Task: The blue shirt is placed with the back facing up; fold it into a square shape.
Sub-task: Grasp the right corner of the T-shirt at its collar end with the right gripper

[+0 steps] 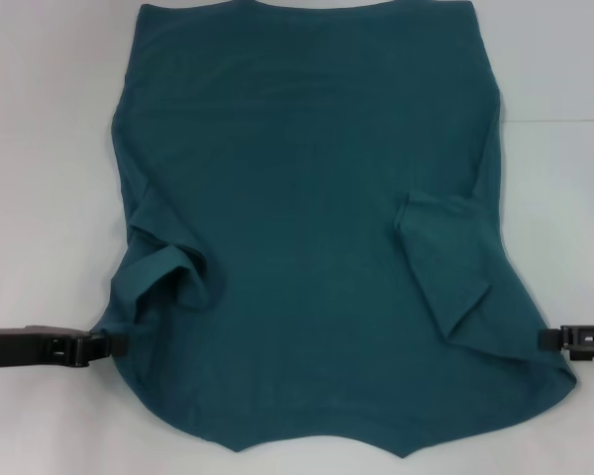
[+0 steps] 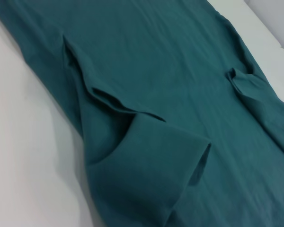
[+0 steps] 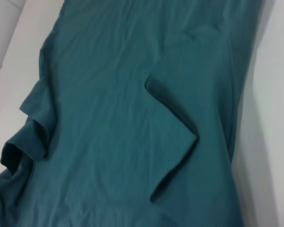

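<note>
Item one: the blue shirt (image 1: 307,228), spread flat on the white table (image 1: 40,148), plain side up, both sleeves folded inward over the body. You see the collar edge nearest the robot and the hem at the far side.

Item two: the left gripper (image 1: 112,343), low at the shirt's left edge near the shoulder, touching the cloth; you cannot tell how wide it stands or whether it has hold.

Item three: the right gripper (image 1: 546,337), at the opposite edge, likewise unreadable.
</note>
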Action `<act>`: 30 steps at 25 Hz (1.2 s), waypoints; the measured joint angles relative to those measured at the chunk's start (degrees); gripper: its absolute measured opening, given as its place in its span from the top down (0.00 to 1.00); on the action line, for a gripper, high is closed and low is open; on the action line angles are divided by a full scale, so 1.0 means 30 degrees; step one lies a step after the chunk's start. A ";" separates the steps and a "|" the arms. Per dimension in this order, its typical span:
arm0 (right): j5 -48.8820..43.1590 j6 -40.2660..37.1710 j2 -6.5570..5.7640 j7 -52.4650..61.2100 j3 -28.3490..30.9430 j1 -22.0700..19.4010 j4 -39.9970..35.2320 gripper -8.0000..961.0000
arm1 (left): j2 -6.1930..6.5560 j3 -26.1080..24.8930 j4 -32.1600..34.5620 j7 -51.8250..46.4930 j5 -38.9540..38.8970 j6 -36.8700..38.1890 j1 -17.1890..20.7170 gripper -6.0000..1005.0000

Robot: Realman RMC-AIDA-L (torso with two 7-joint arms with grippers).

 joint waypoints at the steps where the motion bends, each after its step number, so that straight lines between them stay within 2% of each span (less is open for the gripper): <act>1: 0.0000 0.0000 0.0000 0.0000 0.0000 0.0000 0.0000 0.07 | 0.0000 0.0002 0.0002 -0.0001 -0.0010 -0.0001 -0.0025 0.99; 16: -0.0381 -0.0298 0.0036 -0.0327 -0.0014 0.0041 0.0572 0.07 | 0.0050 0.0043 -0.0065 0.0000 -0.0017 -0.0059 -0.0113 0.99; 22: -0.0416 -0.0252 0.0035 -0.0337 -0.0242 0.0085 0.0847 0.27 | 0.0045 0.0099 -0.0073 0.0000 -0.0017 -0.0070 -0.0154 0.99; 30: -0.0428 -0.0028 0.0280 -0.0344 -0.0271 -0.0043 0.0701 0.45 | 0.0070 0.0120 -0.0067 0.0000 -0.0017 -0.0043 -0.0236 0.99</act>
